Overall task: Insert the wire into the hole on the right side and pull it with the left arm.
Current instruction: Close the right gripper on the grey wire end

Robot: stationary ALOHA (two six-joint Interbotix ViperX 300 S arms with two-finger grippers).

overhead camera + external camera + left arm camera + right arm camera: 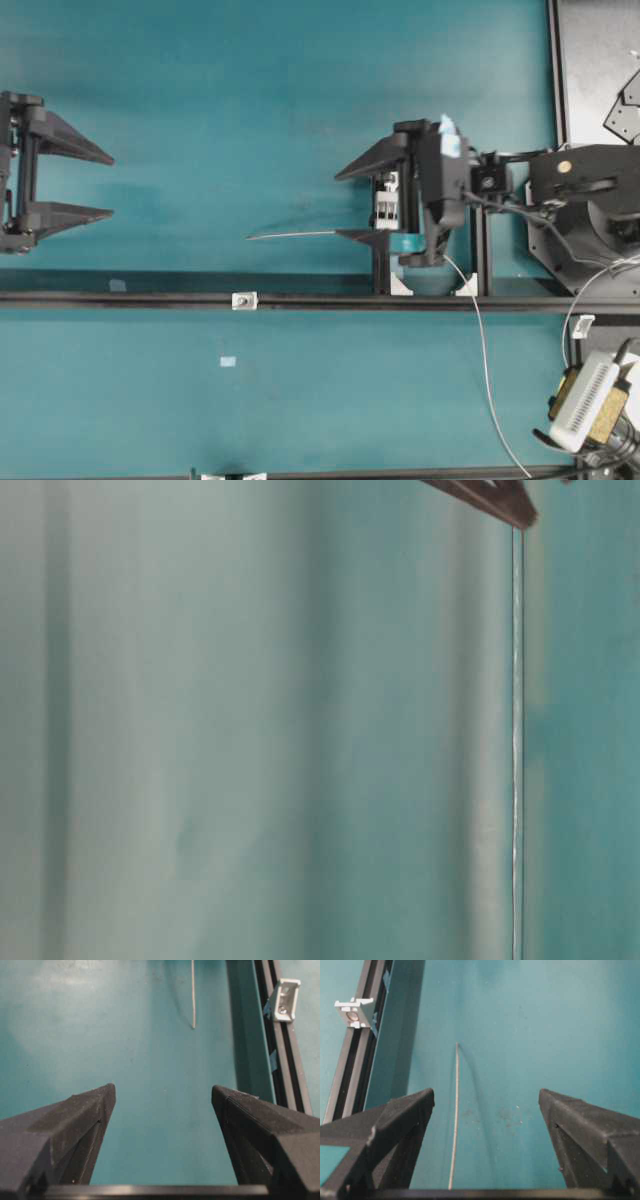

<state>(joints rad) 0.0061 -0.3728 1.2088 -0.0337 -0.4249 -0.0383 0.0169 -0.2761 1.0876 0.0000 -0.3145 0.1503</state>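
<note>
The wire (300, 234) is a thin pale line on the teal table, its free end pointing left. It runs back between my right gripper's (338, 205) open fingers, close to the nearer finger (360, 236), and they are not closed on it. In the right wrist view the wire (454, 1125) lies just inside the left finger, with the right gripper (486, 1094) wide open. There is a tiny silver tab (244, 300) on the black rail, nearer the front than the wire's tip. The left arm's gripper (112, 185) stands open and empty at the far left; its wrist view shows the wire tip (193, 1024) and tab (284, 1000) far ahead of it (163, 1091).
A black rail (120, 299) crosses the table from left to right. A small pale patch (228, 361) lies in front of it. A white ribbed device (585, 405) and cables sit at the front right, and a black plate (600, 60) at the back right.
</note>
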